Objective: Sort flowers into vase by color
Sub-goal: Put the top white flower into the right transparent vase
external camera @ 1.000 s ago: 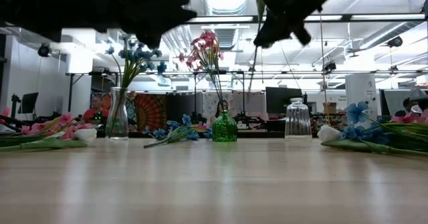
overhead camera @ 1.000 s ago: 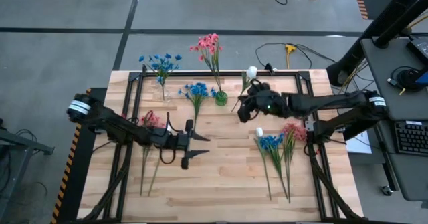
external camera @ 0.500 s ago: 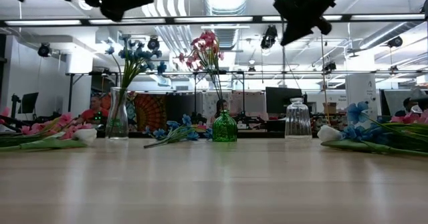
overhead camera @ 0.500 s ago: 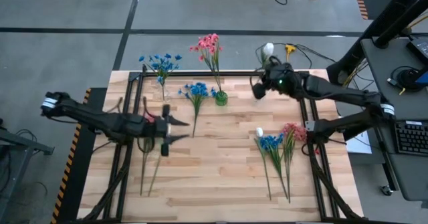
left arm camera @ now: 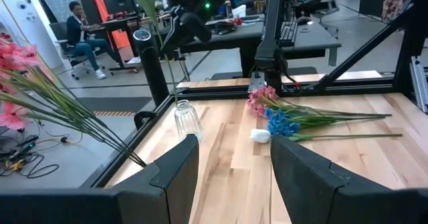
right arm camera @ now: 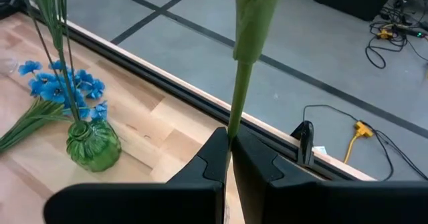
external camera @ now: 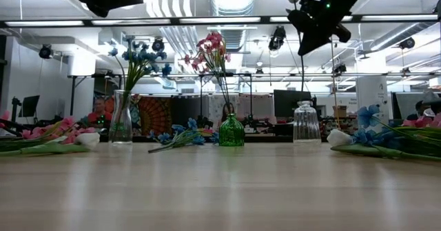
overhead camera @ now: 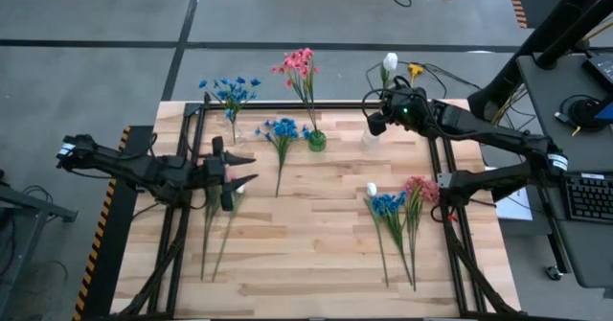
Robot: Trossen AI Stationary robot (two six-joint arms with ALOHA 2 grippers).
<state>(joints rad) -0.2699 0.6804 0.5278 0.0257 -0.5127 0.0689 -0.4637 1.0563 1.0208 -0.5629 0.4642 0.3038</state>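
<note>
Raised higher, white tulip stands upright in right hand.

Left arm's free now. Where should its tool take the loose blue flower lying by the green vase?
Grip the blue flower mid-stem, coming straight down, fingers across the stem. It lies flat, its head beside the green vase and its thin stem running clear toward mid-table. The left tool hovers open nearby.

Pale wooden table sits on a grey floor; a black cable with a yellow plug trails just beyond its far edge. At the right, a dark desk carries a keyboard; across the room a seated person works at another desk.
</note>
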